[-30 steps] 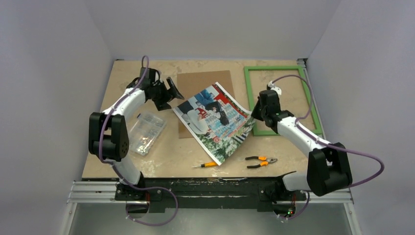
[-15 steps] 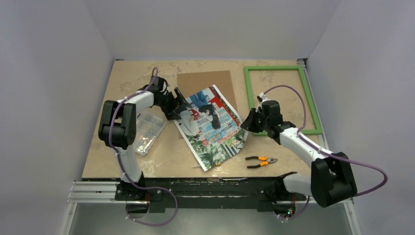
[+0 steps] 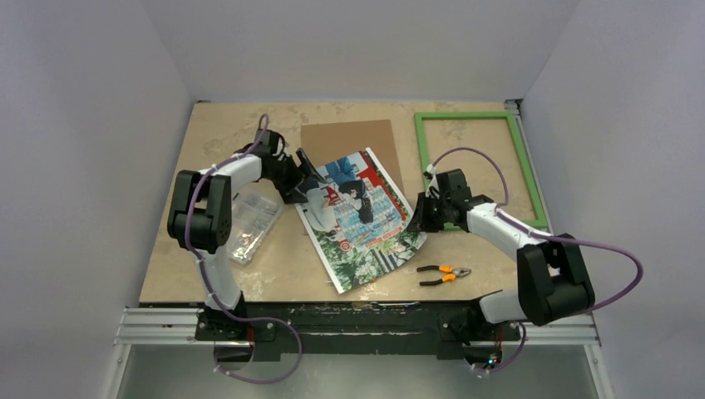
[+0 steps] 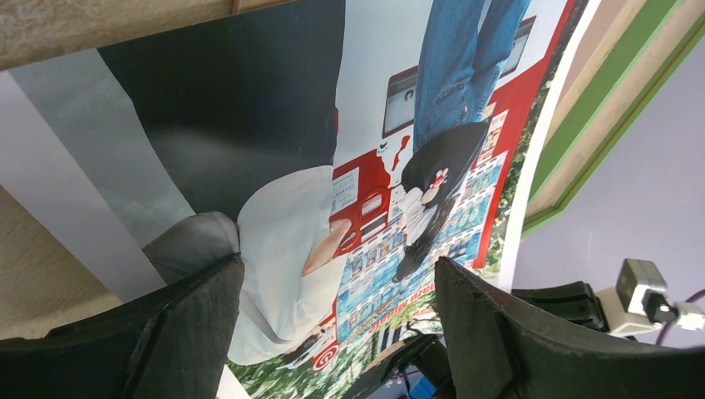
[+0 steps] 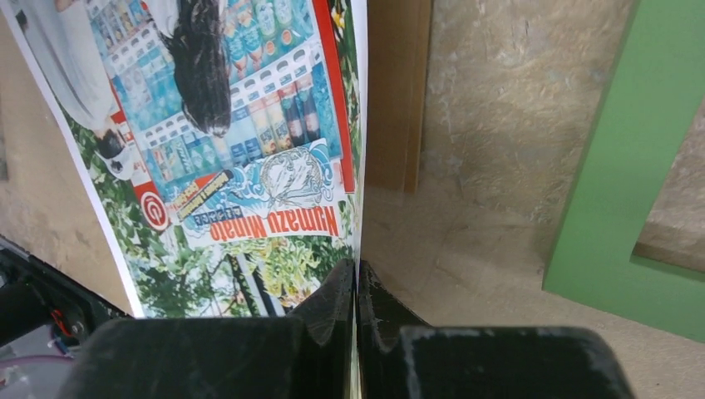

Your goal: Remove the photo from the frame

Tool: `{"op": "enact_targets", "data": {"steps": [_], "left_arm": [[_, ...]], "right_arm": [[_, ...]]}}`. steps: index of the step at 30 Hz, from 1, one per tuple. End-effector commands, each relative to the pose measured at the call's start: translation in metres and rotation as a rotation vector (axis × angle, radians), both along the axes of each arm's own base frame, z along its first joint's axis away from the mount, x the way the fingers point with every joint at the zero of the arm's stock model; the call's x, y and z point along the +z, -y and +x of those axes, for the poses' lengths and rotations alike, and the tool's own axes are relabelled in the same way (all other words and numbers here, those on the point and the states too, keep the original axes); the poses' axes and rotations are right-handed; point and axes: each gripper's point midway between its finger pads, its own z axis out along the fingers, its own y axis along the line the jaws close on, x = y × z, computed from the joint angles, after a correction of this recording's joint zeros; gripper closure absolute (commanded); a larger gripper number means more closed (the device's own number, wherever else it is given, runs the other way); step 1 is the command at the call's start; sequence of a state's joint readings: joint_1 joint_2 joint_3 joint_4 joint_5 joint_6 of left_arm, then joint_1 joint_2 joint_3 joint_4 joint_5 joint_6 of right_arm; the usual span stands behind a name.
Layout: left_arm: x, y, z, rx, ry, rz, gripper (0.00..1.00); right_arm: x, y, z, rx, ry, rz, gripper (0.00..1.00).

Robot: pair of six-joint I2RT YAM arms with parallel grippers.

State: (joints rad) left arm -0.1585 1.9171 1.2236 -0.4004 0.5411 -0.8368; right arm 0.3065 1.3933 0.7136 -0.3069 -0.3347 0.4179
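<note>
The right gripper (image 5: 356, 287) is pinched fully closed on the right edge of the large colourful print of people, the photo (image 5: 233, 125); the thin sheet runs straight in between its two black fingers. The photo is bowed rather than flat and sits in the middle of the beige table (image 3: 249, 125), partly over the near end of a plain brown rectangular board (image 3: 345, 137). At its far left edge the left gripper (image 4: 337, 324) has its fingers spread wide with the print between them; I cannot tell whether they touch it. The thin rectangular frame with the bright green border (image 5: 623, 166) lies flat just to the right of the photo, apart from it, table showing through its opening. A clear plastic box (image 3: 249, 218) lies left of the photo, and orange-handled pliers (image 3: 443, 273) near its front right corner.
</note>
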Motion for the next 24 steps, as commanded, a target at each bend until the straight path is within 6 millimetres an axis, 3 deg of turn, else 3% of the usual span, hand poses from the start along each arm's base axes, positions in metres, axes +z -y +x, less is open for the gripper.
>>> {"op": "enact_targets", "data": {"steps": [1,8,11,17,24], "left_arm": [[0.014,-0.008,0.008,-0.018,0.075,0.079,0.17],[0.079,-0.026,0.014,-0.046,0.282,0.203,0.17],[0.097,-0.03,0.012,-0.041,0.337,0.231,0.17],[0.108,-0.018,0.008,-0.057,0.36,0.19,0.17],[0.114,-0.009,0.005,-0.059,0.36,0.128,0.17]], "right_arm": [[0.03,-0.005,0.015,0.005,0.071,0.037,1.0],[0.054,0.007,0.045,-0.267,0.153,0.175,1.0],[0.064,0.016,0.063,-0.398,0.195,0.226,1.0],[0.067,0.017,0.099,-0.527,0.214,0.283,1.0],[0.061,-0.006,0.124,-0.44,0.216,0.308,1.0]]}}
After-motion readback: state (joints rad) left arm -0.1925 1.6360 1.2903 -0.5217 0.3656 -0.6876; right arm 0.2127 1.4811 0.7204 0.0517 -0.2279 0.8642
